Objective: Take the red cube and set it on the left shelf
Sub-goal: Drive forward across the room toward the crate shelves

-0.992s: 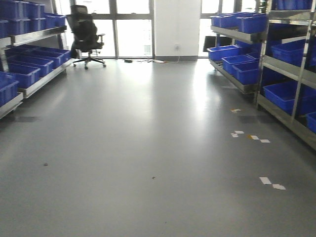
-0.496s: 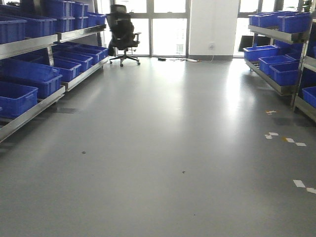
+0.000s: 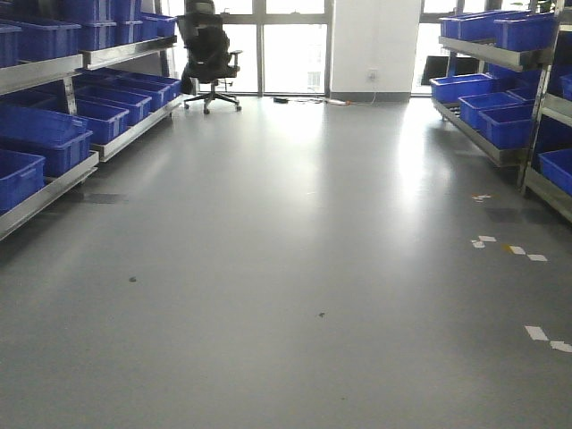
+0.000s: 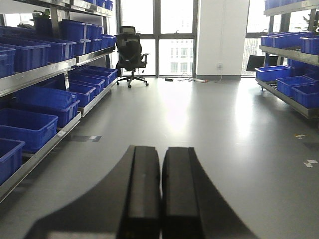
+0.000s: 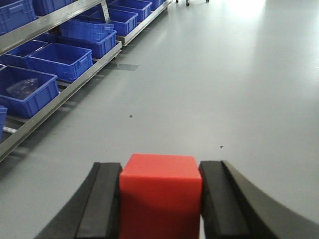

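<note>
My right claw is clamped on the cube, with a finger against each side face. My left claw is closed, its fingers touching with nothing between them. The cube sits square in the grip with its top face level and no axis longer than another. It is plain matte red and is held above the grey floor. Blue bins line the left shelf, and one holds a crumpled clear bag.

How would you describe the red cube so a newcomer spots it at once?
Start at the left shelf of blue bins, then drop to the bottom of the right wrist view. The red cube sits clamped between the black fingers of the right gripper, the only red thing in sight.
</note>
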